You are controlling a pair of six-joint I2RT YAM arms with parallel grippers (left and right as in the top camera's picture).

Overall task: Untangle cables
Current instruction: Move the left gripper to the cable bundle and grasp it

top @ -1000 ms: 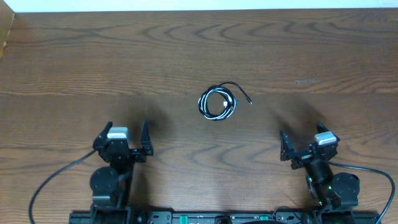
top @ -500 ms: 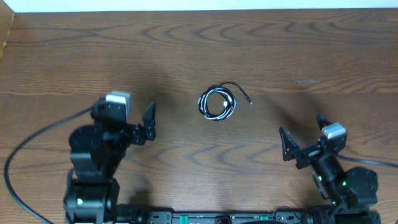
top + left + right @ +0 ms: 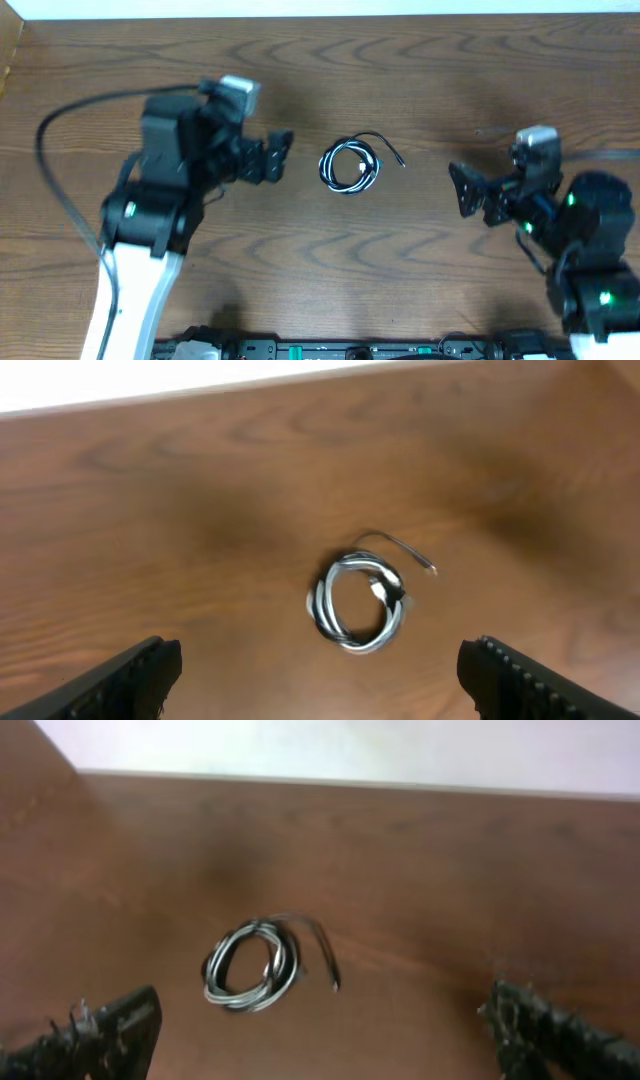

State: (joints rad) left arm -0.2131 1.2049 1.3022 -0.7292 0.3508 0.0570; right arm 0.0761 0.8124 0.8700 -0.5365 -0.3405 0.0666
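Overhead, the table (image 3: 450,80) is seen as one broad wooden surface. Its far edge is bounded by a pale strip along the top of the view, and its left edge is just caught in the upper left corner. Bare wood is left on every side of the cables (image 3: 350,166), which are laid near the middle of the table, well apart from both edges. A thick black wire (image 3: 60,130) is looped out over the wood behind the left arm.

The cables are placed between the two grippers. The left gripper (image 3: 278,158) is held near them on their left side and is pointed at them, with a short strip of wood left between. The right gripper (image 3: 460,190) is held further off on their right, slightly nearer the robot's base. Both grippers are spread wide with nothing between the fingers. In the left wrist view the fingers (image 3: 140,675) are seen only at the bottom corners, with the cables (image 3: 358,603) centred ahead of them. The right wrist view shows the cables (image 3: 250,965) ahead and left of centre.

The cables are wound into a small flat ring of black and white strands. One thin black end is trailed out to the right and tipped with a small plug. The number of cords cannot be told, the right wrist view being blurred.
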